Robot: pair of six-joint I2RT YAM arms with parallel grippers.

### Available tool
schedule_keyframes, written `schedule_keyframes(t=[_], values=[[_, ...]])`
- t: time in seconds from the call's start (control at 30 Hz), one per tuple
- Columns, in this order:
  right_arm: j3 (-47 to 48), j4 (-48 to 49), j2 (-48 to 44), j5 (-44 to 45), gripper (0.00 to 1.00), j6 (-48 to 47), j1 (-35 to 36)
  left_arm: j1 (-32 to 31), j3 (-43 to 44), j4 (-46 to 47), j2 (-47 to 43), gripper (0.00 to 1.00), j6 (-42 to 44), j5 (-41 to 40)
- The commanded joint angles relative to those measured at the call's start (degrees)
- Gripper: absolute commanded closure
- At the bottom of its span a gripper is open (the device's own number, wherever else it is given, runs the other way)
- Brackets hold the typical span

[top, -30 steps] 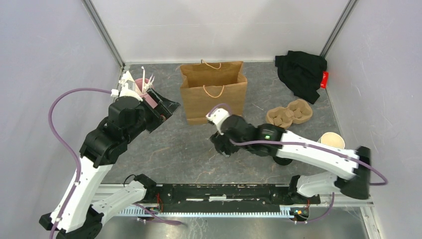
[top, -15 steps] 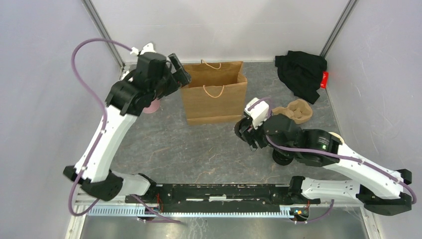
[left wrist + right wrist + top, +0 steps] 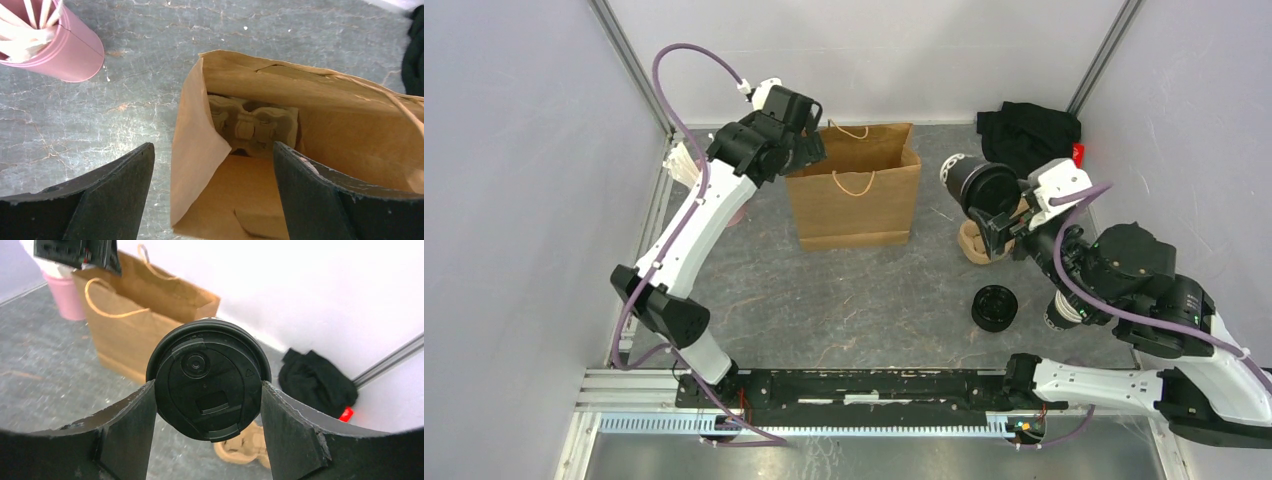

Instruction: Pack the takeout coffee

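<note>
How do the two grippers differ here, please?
The left gripper is empty, jaws open over the bag's edge; the right gripper is shut on the coffee. The left hangs above the bag; the right is off to its right. Both have black jaws.

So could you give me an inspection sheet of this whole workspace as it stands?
Surface: grey marbled table, no spills seen.
Job's things: takeout coffee lidded, in the right gripper; paper bag upright, open, pulp carrier inside.
Clutter: lid stack, second carrier, pink cup, black cloth.
Grippers: right gripper shut on the coffee; left gripper open, over the bag's side wall.
Cables: purple cables, one along each arm.
Surroundings: pale walls, a stack of paper cups by the right arm.
</note>
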Motion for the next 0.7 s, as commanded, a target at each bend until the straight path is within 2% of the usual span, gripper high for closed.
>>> schedule_keyframes(t=[0.0,0.13,0.33,0.43,0.5,0.67], values=[[0.12,12.25,0.76,6.52,0.96,-10.39,0.06,0.39,1.98,1.87,3.31,0.08,2.12,-1.27],[-2.05,21.12,0.99,5.15,0.97,-15.59,-0.01,0.39,0.74,4.62,4.88,0.14,1.98,-1.4],[-2.64,26.73,5.25,6.41,0.95,-22.05,0.05,0.41,-0.66,8.16,6.46,0.28,6.59,-0.67],[-1.18,26.54,8.22,6.09,0.95,-23.35,0.03,0.53,-1.18,8.71,7.19,0.4,8.67,-1.3],[-0.86,26.76,9.61,5.2,0.95,-23.53,0.05,0.57,-0.84,8.24,7.78,0.53,9.68,-1.87],[-2.51,27.87,11.34,1.45,0.95,-23.35,0.06,0.58,-3.52,10.43,6.11,0.77,12.68,-3.36]])
